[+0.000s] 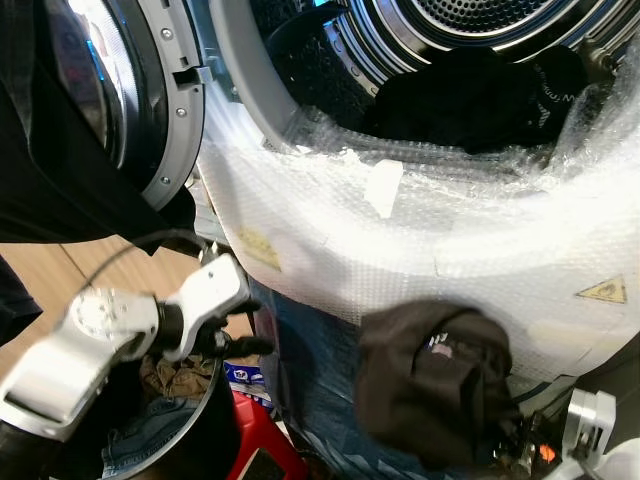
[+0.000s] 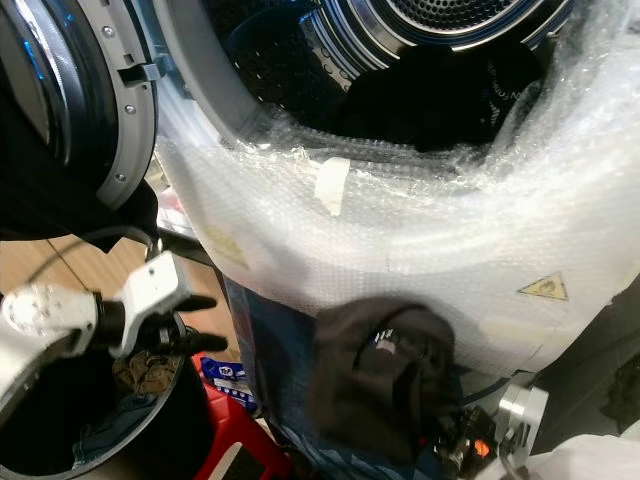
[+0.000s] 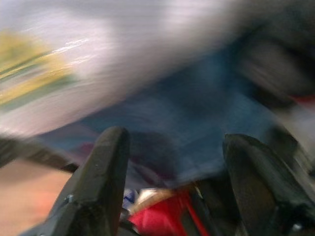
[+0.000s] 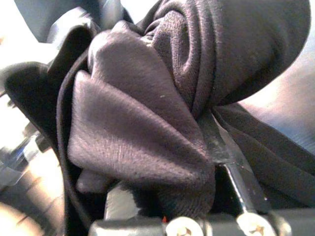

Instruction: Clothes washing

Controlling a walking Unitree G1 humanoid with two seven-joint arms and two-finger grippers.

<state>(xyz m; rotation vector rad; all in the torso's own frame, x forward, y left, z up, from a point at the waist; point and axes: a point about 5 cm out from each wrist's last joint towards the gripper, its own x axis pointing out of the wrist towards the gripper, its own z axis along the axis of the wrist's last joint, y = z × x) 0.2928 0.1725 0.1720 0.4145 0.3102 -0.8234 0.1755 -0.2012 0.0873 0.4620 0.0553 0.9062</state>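
Observation:
A bunched dark garment [image 1: 430, 375] hangs low in front of the washing machine [image 1: 420, 230], whose front is wrapped in bubble wrap. My right gripper [image 4: 172, 187] is shut on this garment, and the cloth folds over its fingers [image 4: 231, 167]. Above it, more dark clothes [image 1: 470, 100] lie in the drum's open mouth. On the left, my left gripper [image 2: 200, 322] is open and holds nothing. It hovers beside a black basket [image 1: 200, 440] with jeans and other clothes [image 1: 150, 430] inside. The left wrist view is blurred.
The round washer door [image 1: 130, 90] stands open at the upper left. A red stool [image 1: 260, 445] sits on the floor between the basket and the machine. A black cable [image 1: 150, 240] loops above my left arm. Wooden floor [image 1: 60, 270] shows at the left.

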